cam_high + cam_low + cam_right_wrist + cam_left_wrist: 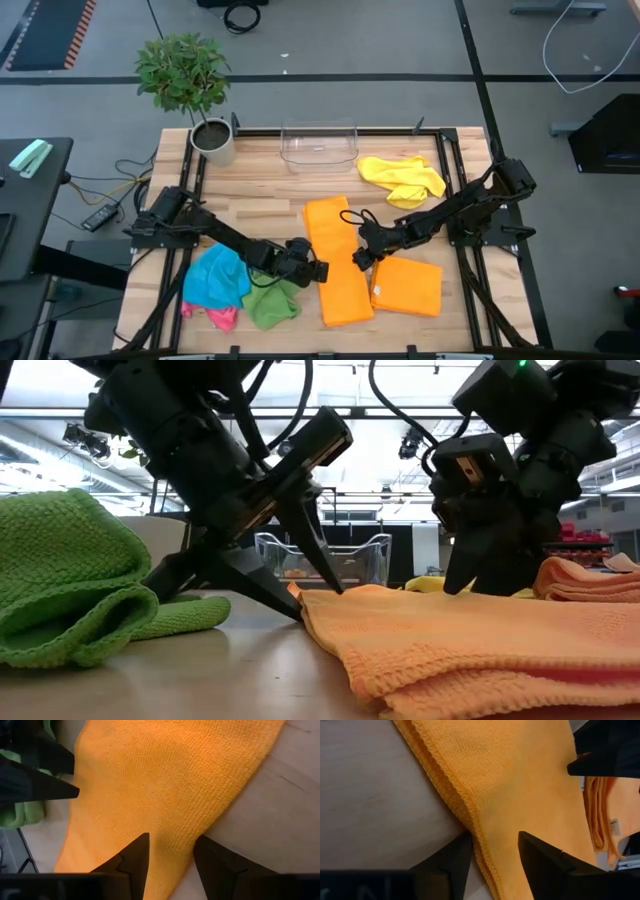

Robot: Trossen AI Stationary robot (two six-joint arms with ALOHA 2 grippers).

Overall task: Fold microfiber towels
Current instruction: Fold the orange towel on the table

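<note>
Orange towel fills the low view's foreground, flat on the table, with a bunched green towel at the near left. Both grippers stand on the orange towel's far edges, fingers parted astride its hems, clamped on nothing yet.

From above, the left gripper meets the long orange towel at its left edge, the right gripper at its right edge. A folded orange towel lies just right, a yellow towel near the bin, and blue and pink towels beside the green.

Left wrist: fingers straddle the hem.

Right wrist: fingers straddle the opposite edge.
</note>
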